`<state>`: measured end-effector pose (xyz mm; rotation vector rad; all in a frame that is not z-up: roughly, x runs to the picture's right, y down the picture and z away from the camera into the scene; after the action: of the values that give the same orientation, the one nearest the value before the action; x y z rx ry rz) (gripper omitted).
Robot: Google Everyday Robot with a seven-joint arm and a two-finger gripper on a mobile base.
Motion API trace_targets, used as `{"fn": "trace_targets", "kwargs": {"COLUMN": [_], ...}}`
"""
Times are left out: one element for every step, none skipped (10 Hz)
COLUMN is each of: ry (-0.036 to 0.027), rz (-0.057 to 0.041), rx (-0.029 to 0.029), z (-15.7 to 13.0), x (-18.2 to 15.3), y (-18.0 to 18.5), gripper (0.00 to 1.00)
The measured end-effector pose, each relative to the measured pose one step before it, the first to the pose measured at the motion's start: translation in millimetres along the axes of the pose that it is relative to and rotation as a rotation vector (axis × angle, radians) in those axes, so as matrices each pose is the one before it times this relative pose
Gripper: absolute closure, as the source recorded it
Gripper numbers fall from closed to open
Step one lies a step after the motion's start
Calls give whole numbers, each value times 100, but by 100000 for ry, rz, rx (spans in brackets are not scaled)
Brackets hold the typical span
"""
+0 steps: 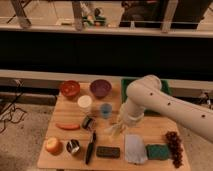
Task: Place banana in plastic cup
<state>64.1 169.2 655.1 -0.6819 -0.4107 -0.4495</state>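
Observation:
The plastic cup, a small light-blue tumbler, stands upright near the middle of the wooden table. My gripper hangs just below and to the right of it, well above the table at the end of the white arm. It is shut on the banana, of which a pale yellow length shows at the fingertips. The banana is outside the cup, a short way from its rim.
A white cup, an orange bowl and a purple bowl stand behind and left of the blue cup. A can, carrot, apple, knife, grey cloth, green sponge and grapes fill the front. The arm half hides a green tray.

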Motion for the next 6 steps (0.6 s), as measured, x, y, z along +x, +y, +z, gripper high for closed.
{"fn": "trace_targets", "kwargs": {"ry": [366, 828, 793, 397, 158, 120], "rz": [-2815, -2803, -1279, -399, -672, 346], "rx": [698, -293, -578, -592, -426, -54], "z": [-62, -122, -9, 132, 83, -1], "x": [-542, -71, 568, 513, 126, 177], "y": [-1247, -1229, -1195, -876, -715, 122], "gripper": [88, 88, 88, 88, 88, 88]}}
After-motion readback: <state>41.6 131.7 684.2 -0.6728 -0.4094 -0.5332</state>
